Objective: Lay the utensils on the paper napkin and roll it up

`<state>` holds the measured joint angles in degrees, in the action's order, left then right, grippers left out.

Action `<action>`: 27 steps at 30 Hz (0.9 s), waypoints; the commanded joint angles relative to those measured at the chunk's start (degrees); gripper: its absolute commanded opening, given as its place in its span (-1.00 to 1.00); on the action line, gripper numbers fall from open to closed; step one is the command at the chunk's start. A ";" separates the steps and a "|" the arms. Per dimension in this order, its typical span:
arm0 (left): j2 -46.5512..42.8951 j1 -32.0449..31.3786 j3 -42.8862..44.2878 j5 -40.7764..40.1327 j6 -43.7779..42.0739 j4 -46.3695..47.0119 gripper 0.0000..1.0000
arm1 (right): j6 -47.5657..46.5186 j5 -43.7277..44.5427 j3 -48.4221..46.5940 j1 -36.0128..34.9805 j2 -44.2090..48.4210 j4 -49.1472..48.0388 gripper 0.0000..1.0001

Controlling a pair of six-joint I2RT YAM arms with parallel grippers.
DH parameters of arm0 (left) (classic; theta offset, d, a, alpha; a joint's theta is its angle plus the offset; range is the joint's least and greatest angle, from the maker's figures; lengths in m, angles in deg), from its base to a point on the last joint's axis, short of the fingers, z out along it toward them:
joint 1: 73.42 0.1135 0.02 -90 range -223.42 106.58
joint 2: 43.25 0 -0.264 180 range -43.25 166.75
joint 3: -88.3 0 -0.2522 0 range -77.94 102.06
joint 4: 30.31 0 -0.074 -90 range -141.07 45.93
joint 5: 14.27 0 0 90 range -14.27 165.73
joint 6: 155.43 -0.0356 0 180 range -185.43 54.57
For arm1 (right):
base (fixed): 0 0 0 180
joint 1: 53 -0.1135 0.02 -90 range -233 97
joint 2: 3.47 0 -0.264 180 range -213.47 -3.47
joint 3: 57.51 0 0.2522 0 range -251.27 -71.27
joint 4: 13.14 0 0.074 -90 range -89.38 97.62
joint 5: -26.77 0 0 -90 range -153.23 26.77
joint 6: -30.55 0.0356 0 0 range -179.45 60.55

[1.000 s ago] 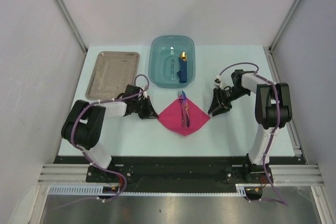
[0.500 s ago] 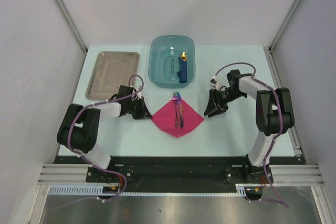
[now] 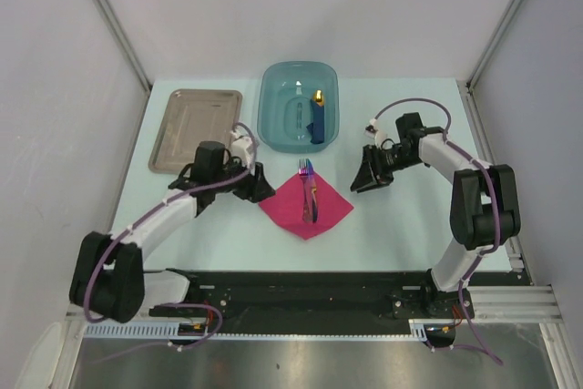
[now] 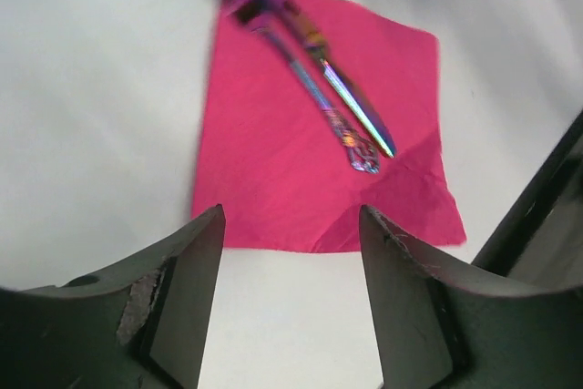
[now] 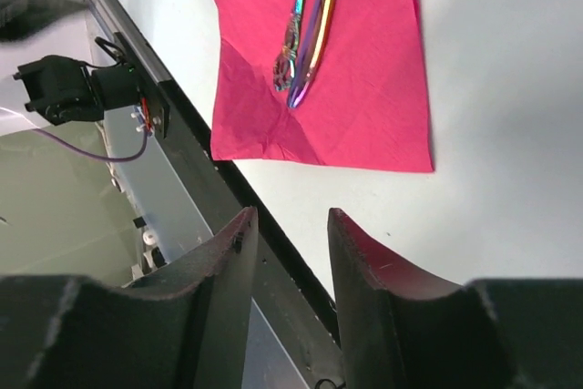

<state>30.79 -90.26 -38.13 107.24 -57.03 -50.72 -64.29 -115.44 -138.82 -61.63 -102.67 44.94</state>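
The utensils (image 3: pixel 311 190) are laid on the paper napkin (image 3: pixel 305 209) between left gripper (image 3: pixel 260 187) and right gripper (image 3: pixel 362 181), both parted and empty.

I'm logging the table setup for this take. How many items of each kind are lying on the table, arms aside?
utensils: 2
paper napkin: 1
metal tray: 1
teal tub: 1
blue object with yellow tip, lying in the tub: 1
Total: 6
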 commanded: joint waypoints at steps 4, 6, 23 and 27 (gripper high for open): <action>-13.83 -22.67 -8.42 -0.92 -40.87 3.05 0.33 | 3.61 -3.43 1.45 -3.85 -0.03 -5.64 -0.32; -14.80 -25.86 -9.49 -1.18 -45.39 3.05 0.34 | 3.61 -3.60 1.72 -4.21 -0.21 -5.47 -0.36; 2.59 -38.00 -6.16 -12.77 -50.95 16.06 -0.29 | 7.74 -5.36 7.26 -6.14 1.20 -9.34 -0.43; 5.32 -36.07 -3.69 -13.05 -46.21 17.20 -0.68 | 7.65 -5.45 7.78 -6.14 1.46 -9.16 -0.42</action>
<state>34.81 -127.77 -45.69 95.59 -106.56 -38.18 -56.99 -119.30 -131.34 -67.55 -102.74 36.70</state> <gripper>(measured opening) 0.225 0.289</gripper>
